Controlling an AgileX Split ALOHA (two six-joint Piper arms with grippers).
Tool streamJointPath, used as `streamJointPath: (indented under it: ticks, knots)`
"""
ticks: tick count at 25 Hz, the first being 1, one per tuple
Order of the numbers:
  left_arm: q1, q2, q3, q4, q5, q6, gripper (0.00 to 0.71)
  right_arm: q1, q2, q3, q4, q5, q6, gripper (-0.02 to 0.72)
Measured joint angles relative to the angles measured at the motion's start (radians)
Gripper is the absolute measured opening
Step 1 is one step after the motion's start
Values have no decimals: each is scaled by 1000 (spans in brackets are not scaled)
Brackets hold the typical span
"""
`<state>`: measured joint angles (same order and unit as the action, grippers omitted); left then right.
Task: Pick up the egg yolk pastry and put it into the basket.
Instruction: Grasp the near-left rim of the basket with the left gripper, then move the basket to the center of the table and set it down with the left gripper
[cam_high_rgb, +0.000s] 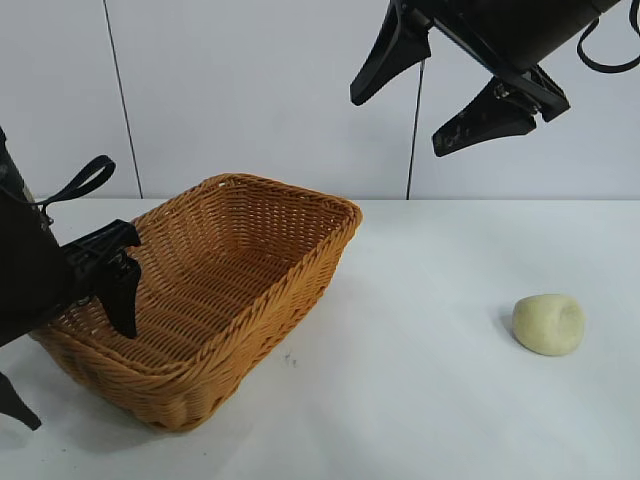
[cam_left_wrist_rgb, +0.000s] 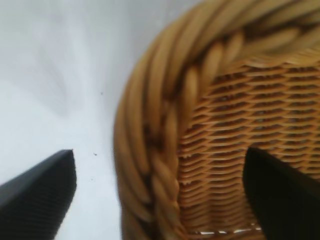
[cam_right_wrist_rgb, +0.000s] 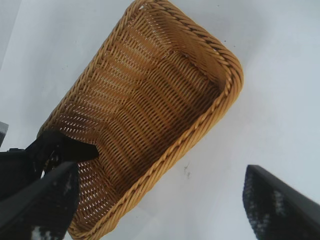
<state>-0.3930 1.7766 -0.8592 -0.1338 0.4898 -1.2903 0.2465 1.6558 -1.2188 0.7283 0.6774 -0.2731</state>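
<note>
We judge the egg yolk pastry (cam_high_rgb: 548, 324), alone on the worktop (cam_high_rgb: 420, 400) well right of the basket (cam_high_rgb: 300, 195), light and crumbly, so the raised, spread-fingered right gripper (cam_high_rgb: 440, 95) should pinch its rounded sides gently.

A white table (cam_high_rgb: 420, 400) is filling the lower part of the exterior view, its smooth top running back to a far edge where it is meeting a pale wall (cam_high_rgb: 250, 90). The wall is standing upright behind the table and is showing two thin dark vertical seams (cam_high_rgb: 120, 100), one toward the left and one toward the right, dividing it into flat panels. A few tiny dark specks (cam_high_rgb: 288, 357) are lying on the table top near its middle, also showing in the right wrist view (cam_right_wrist_rgb: 186, 171).
</note>
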Motion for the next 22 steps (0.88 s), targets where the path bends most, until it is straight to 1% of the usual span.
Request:
streamJointPath:
  ticks: [1,6,7,10,13,14,19,20,21,22]
  knots:
    - [0,0,0,0,0,0,564,0,0,0,0,0,0,613]
    - [0,0,0,-1,1,1,204,0,0,0,0,0,0,613]
    - [0,0,0,-1,3,2,157,0,0,0,0,0,0,613]
    - [0,0,-3,-6,0,22,140,0,0,0,0,0,0,613]
    - [14,2,-36,-18,38,113,140,0,0,0,0,0,0,613]
    - [38,2,-72,-39,67,219,140,0,0,0,0,0,0,613]
    - [126,25,-215,-128,164,556,140,0,0,0,0,0,0,613]
    - [139,37,-247,-138,195,621,140,0,0,0,0,0,0,613]
    - [139,37,-247,-138,195,621,140,0,0,0,0,0,0,613]
    - [153,55,-281,-143,223,683,140,0,0,0,0,0,0,613]
